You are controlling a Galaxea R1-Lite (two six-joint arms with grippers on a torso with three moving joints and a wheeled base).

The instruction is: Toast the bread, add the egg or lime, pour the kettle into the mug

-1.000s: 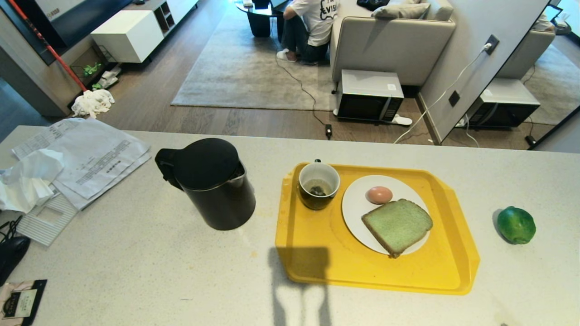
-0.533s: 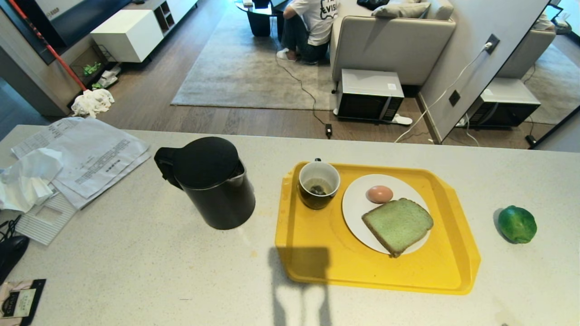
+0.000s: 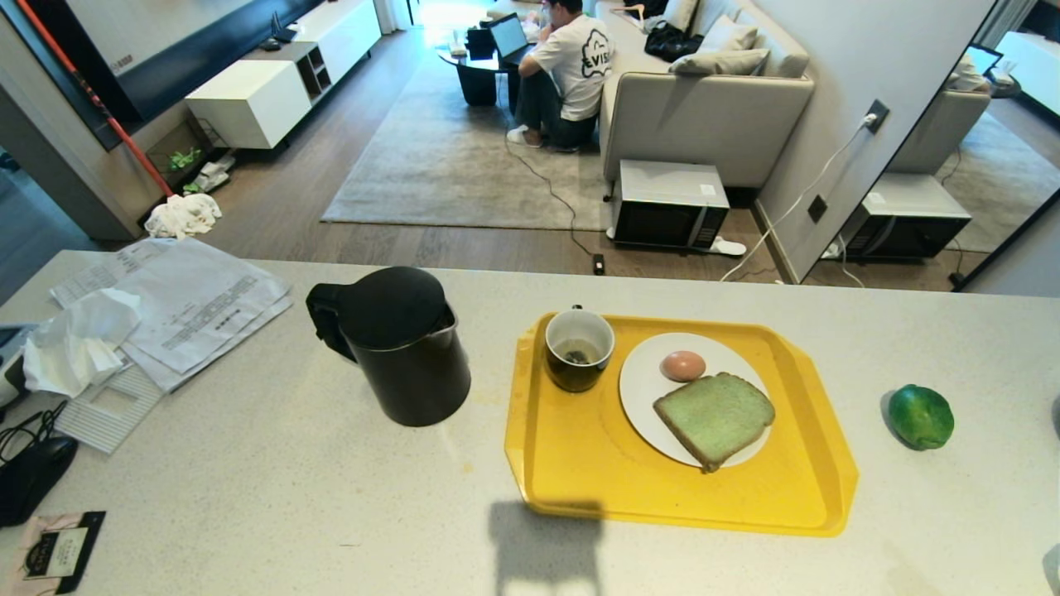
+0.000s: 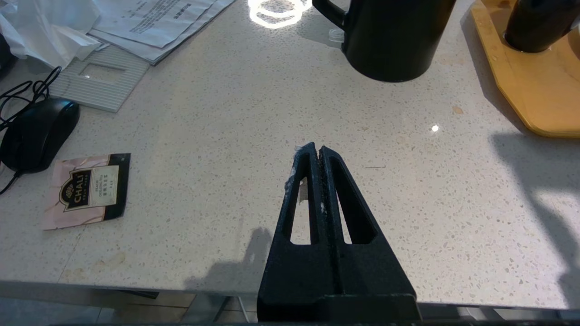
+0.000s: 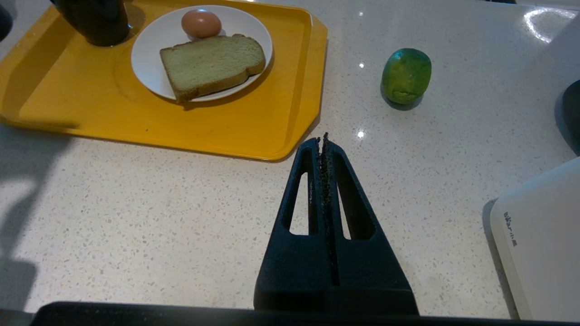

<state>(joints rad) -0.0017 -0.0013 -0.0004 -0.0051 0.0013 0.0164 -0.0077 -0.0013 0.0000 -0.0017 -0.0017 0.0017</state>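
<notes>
Fingers of left gripper [image 4: 319, 151] and right gripper [image 5: 324, 142] are pressed together, holding nothing.

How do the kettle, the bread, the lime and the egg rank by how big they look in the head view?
1. kettle, clearly the largest
2. bread
3. lime
4. egg, the smallest

All four sit at similar depth on the counter, so nearness hardly skews the order.

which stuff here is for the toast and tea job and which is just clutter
For the job: pale green bread slice, pinkish-brown egg, glossy green lime, tall black kettle, small black mug.

Just lying about: printed papers, crumpled tissue, black computer mouse, pink tea sachet.
</notes>
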